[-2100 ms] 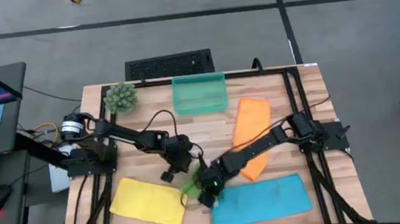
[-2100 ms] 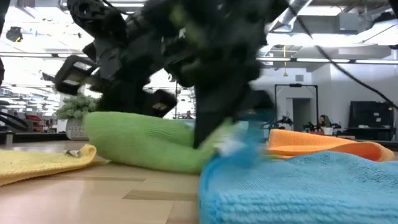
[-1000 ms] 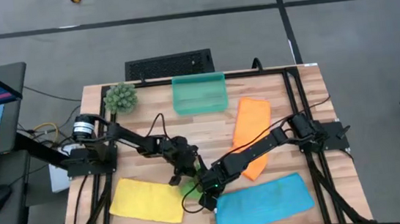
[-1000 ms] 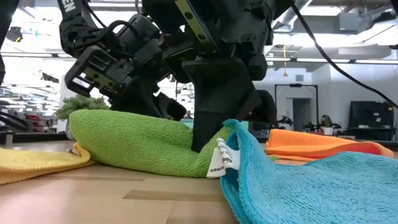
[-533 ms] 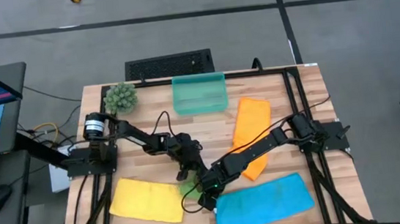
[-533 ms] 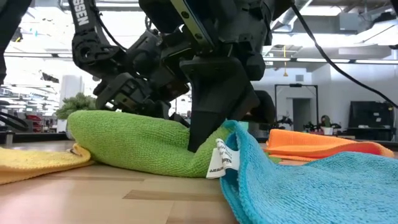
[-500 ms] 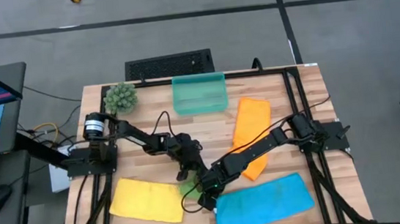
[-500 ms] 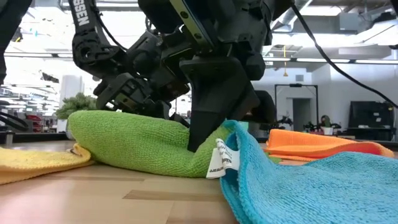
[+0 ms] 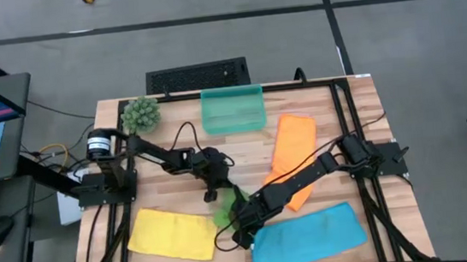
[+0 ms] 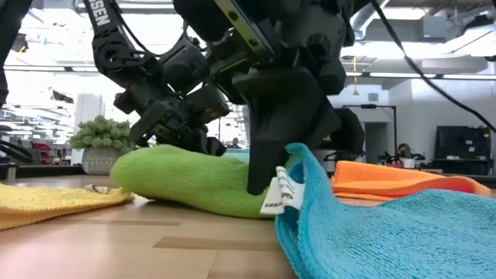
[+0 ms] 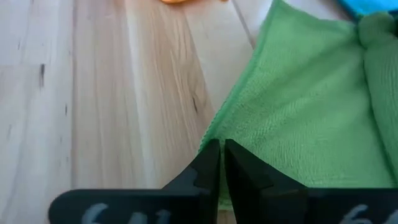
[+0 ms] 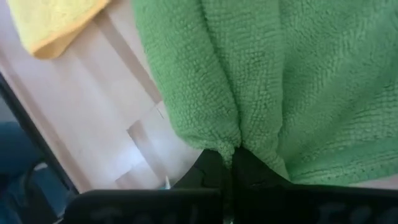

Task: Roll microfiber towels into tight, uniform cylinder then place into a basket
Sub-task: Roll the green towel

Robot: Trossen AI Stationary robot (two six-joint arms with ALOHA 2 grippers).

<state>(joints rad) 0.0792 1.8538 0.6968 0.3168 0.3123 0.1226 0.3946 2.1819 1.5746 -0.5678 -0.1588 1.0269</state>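
Both robot arms meet near the middle of the wooden tabletop (image 9: 173,128), over the green towel (image 10: 194,182). The green towel lies bunched up in a long lump, between the yellow towel (image 9: 172,234) and the blue towel (image 9: 306,237). The right hand (image 12: 230,163) is pinched tight on a fold of the green towel, and the cloth puckers where the fingers squeeze it. The left hand (image 11: 221,163) has its two fingers pressed together at the edge of the green towel, at the other end of the lump. In the left wrist view the fingertips sit right on that edge, but it is hard to tell if any cloth is caught between them. The blue towel lies flat at the front of the tabletop, and one corner of it stands up against the green towel, with a small white tag (image 10: 279,195) showing there. The orange towel (image 9: 292,164) lies flat on the right side, partly under the right arm. The teal basket (image 9: 232,110) stands at the back edge, well apart from the hands. A spiky green plant ball (image 9: 141,114) sits near the basket.
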